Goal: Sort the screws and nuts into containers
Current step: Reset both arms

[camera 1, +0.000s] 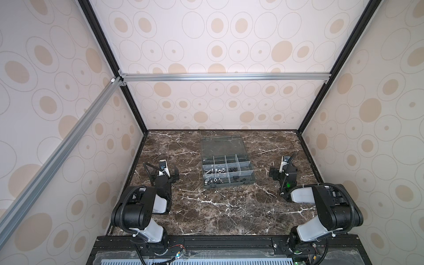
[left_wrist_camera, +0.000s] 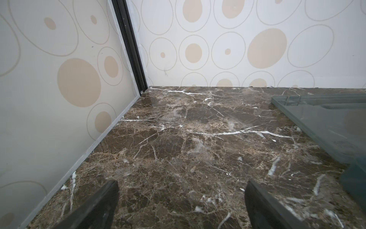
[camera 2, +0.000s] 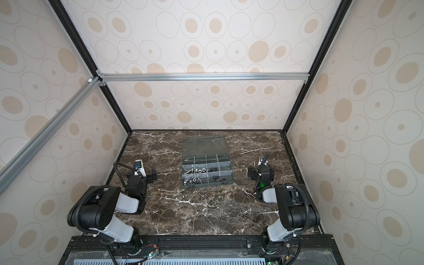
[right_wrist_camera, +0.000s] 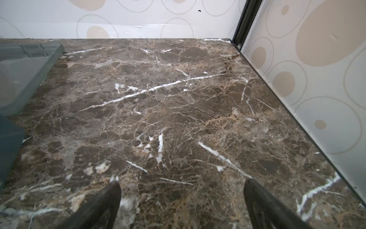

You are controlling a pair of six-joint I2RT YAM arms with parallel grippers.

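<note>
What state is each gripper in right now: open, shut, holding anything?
Left gripper: open, holding nothing.
Right gripper: open, holding nothing.

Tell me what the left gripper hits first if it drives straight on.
Nothing stands before the open left gripper: only bare marble table, then the back wall, probably first unless it tilts down into the marble. The organiser lid lies off to the side.
</note>
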